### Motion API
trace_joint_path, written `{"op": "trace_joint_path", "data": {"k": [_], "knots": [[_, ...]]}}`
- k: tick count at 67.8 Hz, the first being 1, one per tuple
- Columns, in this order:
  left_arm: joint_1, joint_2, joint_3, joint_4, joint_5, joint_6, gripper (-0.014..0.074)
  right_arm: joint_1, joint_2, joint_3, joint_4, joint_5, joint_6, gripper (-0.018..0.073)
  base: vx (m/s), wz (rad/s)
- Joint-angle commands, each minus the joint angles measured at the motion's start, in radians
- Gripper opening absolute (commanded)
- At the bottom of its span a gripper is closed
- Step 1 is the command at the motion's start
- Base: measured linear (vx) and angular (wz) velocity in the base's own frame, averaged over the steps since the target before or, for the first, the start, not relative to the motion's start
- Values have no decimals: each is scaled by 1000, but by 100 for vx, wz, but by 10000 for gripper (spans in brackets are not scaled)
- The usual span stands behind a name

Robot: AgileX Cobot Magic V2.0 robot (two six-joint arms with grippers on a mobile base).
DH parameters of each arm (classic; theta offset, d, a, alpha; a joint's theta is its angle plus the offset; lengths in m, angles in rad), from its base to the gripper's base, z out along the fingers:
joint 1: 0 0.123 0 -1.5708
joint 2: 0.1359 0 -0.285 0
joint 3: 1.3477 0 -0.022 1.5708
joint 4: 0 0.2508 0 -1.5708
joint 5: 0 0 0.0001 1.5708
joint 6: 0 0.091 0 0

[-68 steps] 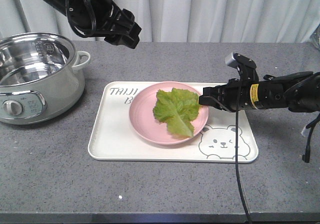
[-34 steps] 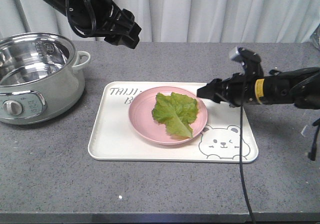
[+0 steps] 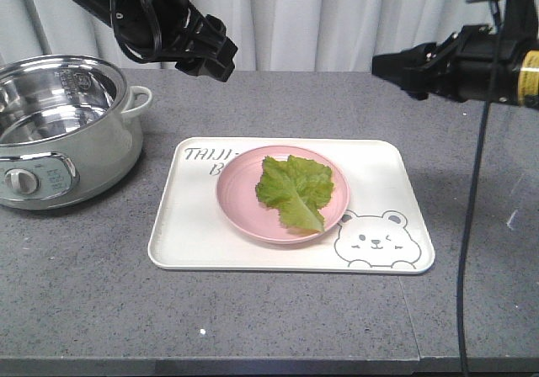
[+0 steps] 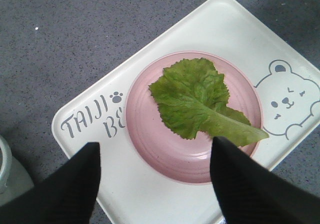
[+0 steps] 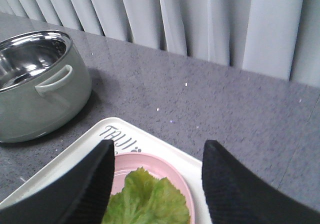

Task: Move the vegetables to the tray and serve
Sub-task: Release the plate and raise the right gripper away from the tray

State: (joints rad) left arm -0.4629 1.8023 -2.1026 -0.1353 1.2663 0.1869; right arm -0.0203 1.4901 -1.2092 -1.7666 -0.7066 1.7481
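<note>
The vegetables, one green lettuce leaf (image 3: 293, 189), lie on a round pink plate (image 3: 240, 200) in the middle of the cream-white tray (image 3: 194, 242). My left gripper (image 3: 221, 57) hangs high over the table behind the tray's left end. In the left wrist view it (image 4: 155, 144) is open, looking down on the leaf (image 4: 195, 99), the plate (image 4: 165, 154) and the tray (image 4: 225, 29). My right gripper (image 3: 383, 64) is up at the back right, off the tray and holding nothing. The right wrist view shows it (image 5: 159, 144) open above the leaf (image 5: 145, 199).
A pale green electric pot (image 3: 59, 133) with a steel inside stands on the grey table at the left; the right wrist view also catches the pot (image 5: 40, 84). A white curtain hangs behind the table. A black cable (image 3: 472, 225) dangles from the right arm.
My right gripper has lifted from the plate's right rim and drawn back up and to the right. The leaf shifted slightly on the plate. The left arm stayed still.
</note>
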Motion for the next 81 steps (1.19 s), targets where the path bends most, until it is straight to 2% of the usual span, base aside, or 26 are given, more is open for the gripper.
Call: {"op": "trace_joint_path", "data": {"k": [1,15,21,35,59,71,81], "knots": [[-1,-46,-27,-12,-17,-26,447,-6,-94,-29,17,42,-72,381,0,0],[-1,-46,-27,-11,-17,-27,447,-7,-184,-29,17,254,-166,381,0,0],[-1,-46,-27,-11,-17,-27,447,-23,-182,-24,17,315,-173,381,0,0],[-1,-46,-27,-10,-17,-27,447,-52,-186,89,17,515,-225,381,0,0],[-1,-46,-27,-13,-17,-31,447,-52,-231,138,17,489,-207,381,0,0],[-1,-46,-27,-12,-17,-104,447,-52,-236,138,17,425,-164,381,0,0],[-1,-46,-27,-12,-17,-106,447,-52,-236,138,17,418,-130,381,0,0]]}}
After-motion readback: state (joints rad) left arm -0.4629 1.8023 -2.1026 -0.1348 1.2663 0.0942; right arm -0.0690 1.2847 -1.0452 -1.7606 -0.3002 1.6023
